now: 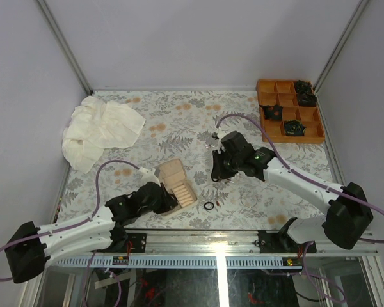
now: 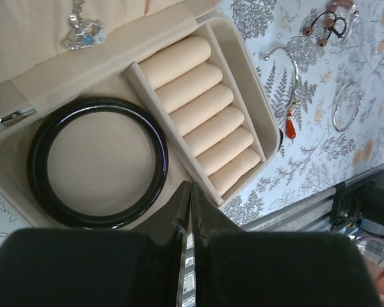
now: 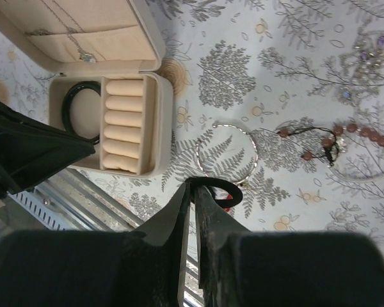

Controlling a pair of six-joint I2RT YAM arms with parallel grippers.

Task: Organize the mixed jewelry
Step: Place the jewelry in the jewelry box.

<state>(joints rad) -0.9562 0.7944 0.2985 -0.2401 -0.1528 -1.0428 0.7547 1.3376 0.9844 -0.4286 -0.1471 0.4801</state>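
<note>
My right gripper point(image 1: 213, 179) point(image 3: 193, 187) is shut on a black ring point(image 3: 227, 185), held tilted well above the table. Below it lie a thin silvery hoop point(image 3: 227, 150), a red-brown beaded bracelet point(image 3: 333, 137) and a red earring point(image 2: 289, 128). Another black ring point(image 1: 208, 205) lies near the front edge. The open beige jewelry box point(image 1: 173, 169) point(image 2: 243, 83) point(image 3: 166, 109) holds a black bangle point(image 2: 96, 163) beside its ring rolls point(image 2: 198, 115). My left gripper point(image 1: 171, 203) point(image 2: 190, 187) is shut and empty over the box's near wall.
An orange compartment tray point(image 1: 269, 86) with dark rosette-like items stands at the back right. A crumpled white cloth point(image 1: 99, 128) lies at the back left. A silver pendant point(image 2: 83, 32) rests in the box lid. The metal rail point(image 1: 224, 246) runs along the near edge.
</note>
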